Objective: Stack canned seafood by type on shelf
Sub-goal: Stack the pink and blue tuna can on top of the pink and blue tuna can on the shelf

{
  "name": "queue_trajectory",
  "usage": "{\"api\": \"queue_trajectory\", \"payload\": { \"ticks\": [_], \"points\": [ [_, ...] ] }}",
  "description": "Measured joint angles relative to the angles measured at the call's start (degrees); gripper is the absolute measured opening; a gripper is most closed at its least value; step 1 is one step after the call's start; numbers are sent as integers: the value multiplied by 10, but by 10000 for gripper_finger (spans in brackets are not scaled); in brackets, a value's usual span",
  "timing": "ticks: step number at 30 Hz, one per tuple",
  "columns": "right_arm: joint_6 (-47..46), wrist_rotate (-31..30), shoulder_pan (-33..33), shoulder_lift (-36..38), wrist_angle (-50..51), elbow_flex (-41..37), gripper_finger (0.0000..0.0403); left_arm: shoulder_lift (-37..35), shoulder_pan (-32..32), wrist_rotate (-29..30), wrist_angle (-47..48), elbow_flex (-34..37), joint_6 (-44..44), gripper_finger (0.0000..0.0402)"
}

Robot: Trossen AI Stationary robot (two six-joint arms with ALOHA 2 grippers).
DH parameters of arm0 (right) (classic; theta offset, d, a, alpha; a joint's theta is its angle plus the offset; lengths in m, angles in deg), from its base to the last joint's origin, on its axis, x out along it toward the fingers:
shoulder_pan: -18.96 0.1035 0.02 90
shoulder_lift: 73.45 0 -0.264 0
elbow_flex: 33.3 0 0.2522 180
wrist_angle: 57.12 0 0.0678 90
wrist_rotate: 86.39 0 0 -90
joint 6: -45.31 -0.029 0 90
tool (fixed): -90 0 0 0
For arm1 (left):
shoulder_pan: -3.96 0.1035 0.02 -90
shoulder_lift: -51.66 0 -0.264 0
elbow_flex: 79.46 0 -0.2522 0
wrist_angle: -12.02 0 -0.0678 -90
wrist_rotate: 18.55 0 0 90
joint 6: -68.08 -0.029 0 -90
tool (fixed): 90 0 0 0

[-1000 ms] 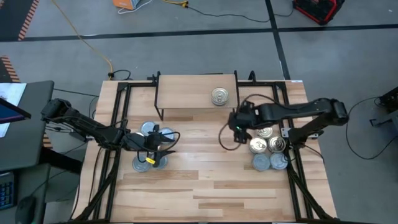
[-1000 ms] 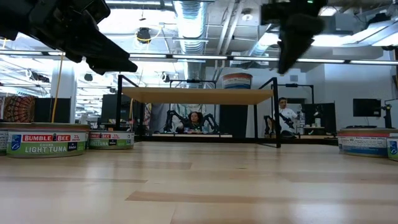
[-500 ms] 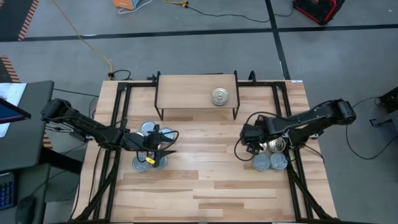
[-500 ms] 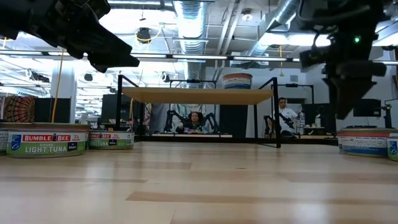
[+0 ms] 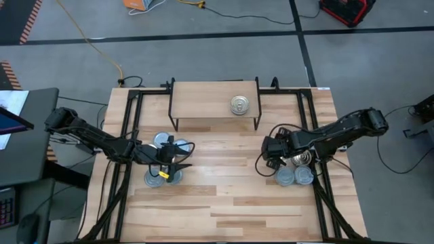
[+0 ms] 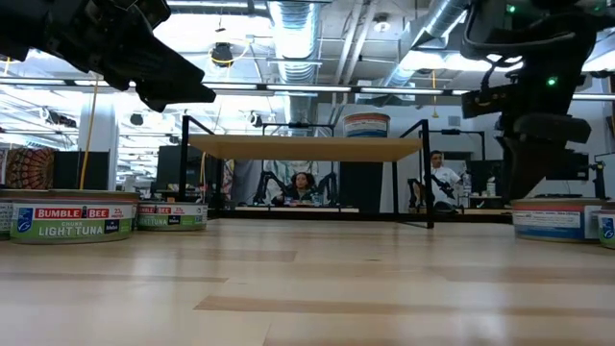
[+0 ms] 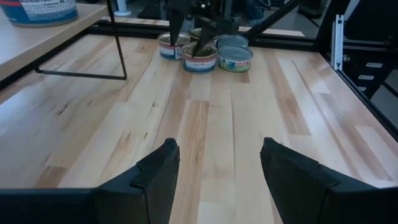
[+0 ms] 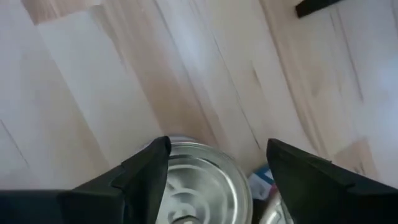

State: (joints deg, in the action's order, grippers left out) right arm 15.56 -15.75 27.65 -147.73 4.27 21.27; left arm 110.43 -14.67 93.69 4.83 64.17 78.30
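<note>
At right of the high view, the right gripper [image 5: 274, 150] is lowered with jaws parted astride a silver-topped tin [image 8: 194, 180], not yet gripped. Jaws should be centred before closing. One tin [image 5: 239, 104] sits on the shelf [image 5: 203, 100]. The left gripper [image 7: 217, 168] is open and empty.

A yellow cable [image 5: 95, 41] runs across the grey floor beyond the wooden tabletop [image 5: 224, 203]. Two seated persons [image 6: 302, 186] [image 6: 442, 180] are visible in the room behind the table. A red case [image 5: 347, 9] lies on the floor.

Silver-topped tin [image 8: 193, 180]: cut off at frame edge between right gripper [image 8: 214, 171] fingers; contact indeterminate. Label unreadable.
</note>
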Motion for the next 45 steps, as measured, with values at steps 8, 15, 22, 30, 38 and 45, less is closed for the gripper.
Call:
{"api": "queue_trajectory", "payload": {
  "ticks": [8,15,22,30,38,45],
  "points": [
    [14,20,11,-35,-63,-22,305,0,0,0,0,0,-1,214],
    [51,10,27,-114,-100,5,305,0,0,0,2,0,-1,214],
    [67,9,30,-90,-88,71,305,0,0,0,1,0,-1,214],
    [-102,-3,24,-29,31,121,307,0,0,-23,1,0,4,214],
    [-315,32,89,-17,117,121,307,0,0,-30,5,0,2,214],
    [-408,32,131,-19,136,119,307,0,0,-46,10,0,5,214]
  ]
}}
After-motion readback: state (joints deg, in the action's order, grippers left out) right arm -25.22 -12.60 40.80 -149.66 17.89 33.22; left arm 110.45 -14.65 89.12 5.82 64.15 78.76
